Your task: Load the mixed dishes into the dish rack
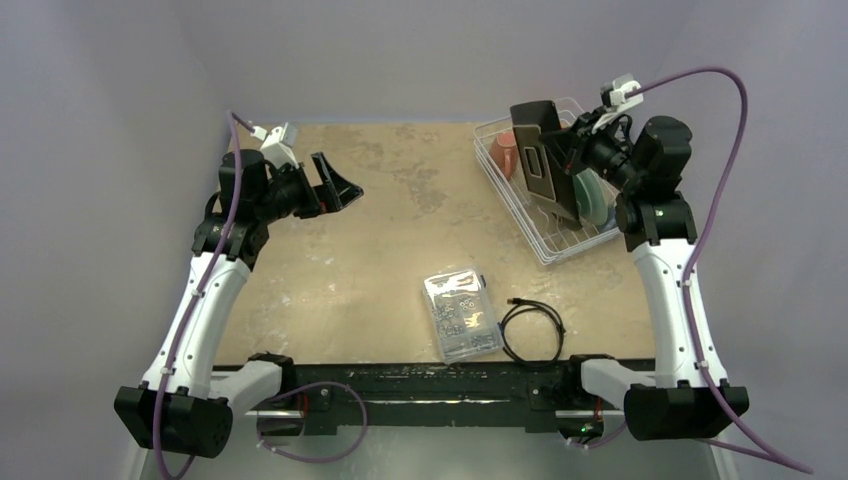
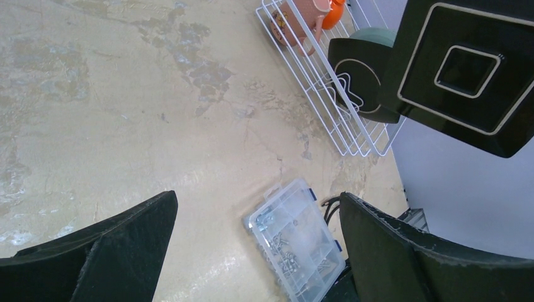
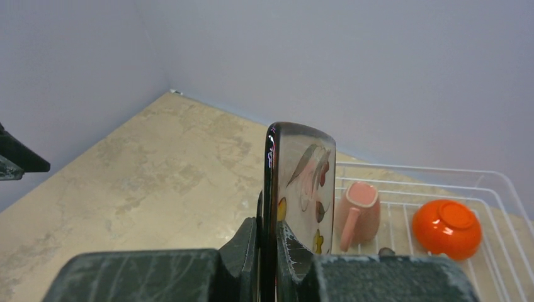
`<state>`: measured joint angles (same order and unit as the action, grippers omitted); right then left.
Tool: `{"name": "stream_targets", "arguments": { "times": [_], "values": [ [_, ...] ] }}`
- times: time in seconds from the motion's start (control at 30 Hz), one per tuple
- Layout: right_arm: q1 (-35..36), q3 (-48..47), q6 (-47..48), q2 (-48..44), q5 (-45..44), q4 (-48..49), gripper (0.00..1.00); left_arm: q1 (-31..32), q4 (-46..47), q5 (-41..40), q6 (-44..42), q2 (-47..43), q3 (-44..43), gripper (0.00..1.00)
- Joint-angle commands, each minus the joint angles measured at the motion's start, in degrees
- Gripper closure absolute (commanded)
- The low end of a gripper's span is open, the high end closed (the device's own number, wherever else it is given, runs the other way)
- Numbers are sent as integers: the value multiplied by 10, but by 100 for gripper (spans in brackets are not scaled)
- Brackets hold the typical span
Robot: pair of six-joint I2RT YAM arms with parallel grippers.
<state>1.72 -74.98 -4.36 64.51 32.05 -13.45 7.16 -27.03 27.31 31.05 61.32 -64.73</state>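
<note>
My right gripper (image 1: 572, 150) is shut on the edge of a square plate (image 1: 538, 150) with a dark back and a floral face (image 3: 308, 189). It holds the plate upright on edge above the white wire dish rack (image 1: 510, 200). In the rack lie a pink cup (image 3: 359, 214) and an orange bowl (image 3: 447, 228). A dark square plate (image 1: 562, 200) and a pale green round plate (image 1: 594, 202) stand there too. My left gripper (image 1: 340, 185) is open and empty, raised over the table's far left.
A clear plastic box of small parts (image 1: 462, 315) lies near the table's front middle. A coiled black cable (image 1: 532, 330) lies just right of it. The rack sits in the far right corner against the wall.
</note>
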Motion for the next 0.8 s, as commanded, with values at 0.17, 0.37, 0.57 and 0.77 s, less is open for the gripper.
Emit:
{"name": "stream_targets", "arguments": {
  "times": [0.17,0.37,0.57,0.77],
  "values": [
    [-69,-75,67,9,59,40,100,0,28,15,9,1,6,0],
    [-79,-74,100,44,94,16,100,0,31,26,14,7,7,0],
    [-82,-82,122,79,118,-4,100,0,31,28,15,10,7,0],
    [-82,-126,157,126,123,-99,100,0,33,34,20,14,8,0]
  ]
}}
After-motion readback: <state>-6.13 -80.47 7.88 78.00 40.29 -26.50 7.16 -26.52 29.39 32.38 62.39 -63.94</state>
